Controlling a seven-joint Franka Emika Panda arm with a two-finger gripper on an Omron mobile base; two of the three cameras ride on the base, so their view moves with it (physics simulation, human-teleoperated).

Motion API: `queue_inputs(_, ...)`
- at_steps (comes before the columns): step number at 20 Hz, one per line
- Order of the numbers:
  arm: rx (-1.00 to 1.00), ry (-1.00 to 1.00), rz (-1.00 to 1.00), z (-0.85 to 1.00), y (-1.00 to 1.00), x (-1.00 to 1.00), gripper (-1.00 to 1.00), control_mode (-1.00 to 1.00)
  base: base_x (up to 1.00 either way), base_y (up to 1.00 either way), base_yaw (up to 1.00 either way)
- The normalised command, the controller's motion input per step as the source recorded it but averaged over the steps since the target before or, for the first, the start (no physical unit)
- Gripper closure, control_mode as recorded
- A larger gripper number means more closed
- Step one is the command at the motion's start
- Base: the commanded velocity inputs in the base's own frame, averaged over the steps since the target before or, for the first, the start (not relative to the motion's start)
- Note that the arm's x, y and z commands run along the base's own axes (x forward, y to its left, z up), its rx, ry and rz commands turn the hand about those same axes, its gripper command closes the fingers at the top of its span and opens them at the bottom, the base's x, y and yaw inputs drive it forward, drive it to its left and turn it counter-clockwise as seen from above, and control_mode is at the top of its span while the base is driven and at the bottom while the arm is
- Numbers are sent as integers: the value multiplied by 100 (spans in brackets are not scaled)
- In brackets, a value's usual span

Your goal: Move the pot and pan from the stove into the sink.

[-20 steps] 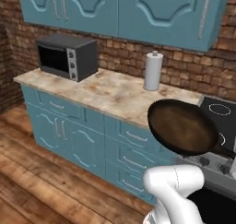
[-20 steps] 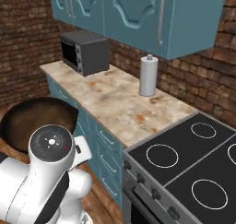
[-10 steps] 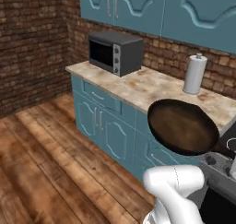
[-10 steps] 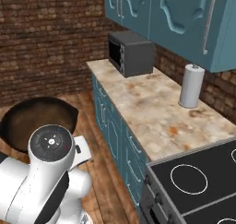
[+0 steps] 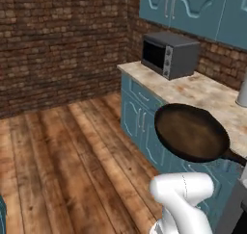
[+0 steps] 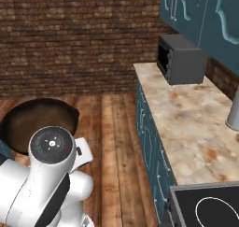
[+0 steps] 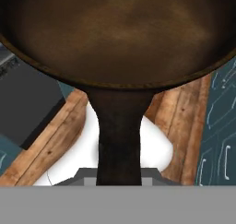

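Brick wall (image 5: 58, 40) and wood floor (image 5: 72, 156) fill the left of your left base view. Going right, you see blue cabinets (image 5: 137, 115) under a beige counter (image 5: 207, 96), and a grey microwave (image 5: 171, 54) stands on it. The pan (image 5: 191, 132) hangs in the air in front of the counter, above the white arm (image 5: 183, 201). In your hand view the gripper (image 7: 119, 179) pinches the handle (image 7: 119, 135) of the pan. A corner of the stove (image 6: 210, 207) shows at the lower right of the right base view.

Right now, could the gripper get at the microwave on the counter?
Probably not. The gripper is shut on the pan by its handle, and the microwave sits well beyond it at the far end of the counter.
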Motion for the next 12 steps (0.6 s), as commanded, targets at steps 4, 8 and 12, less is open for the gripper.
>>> queue_inputs(4,0,0,0,0,0,0,100,100,-15,-1,48)
queue_inputs(8,0,0,0,0,0,0,100,100,-13,0,49)
queue_inputs(12,0,0,0,0,0,0,100,100,-10,0,50)
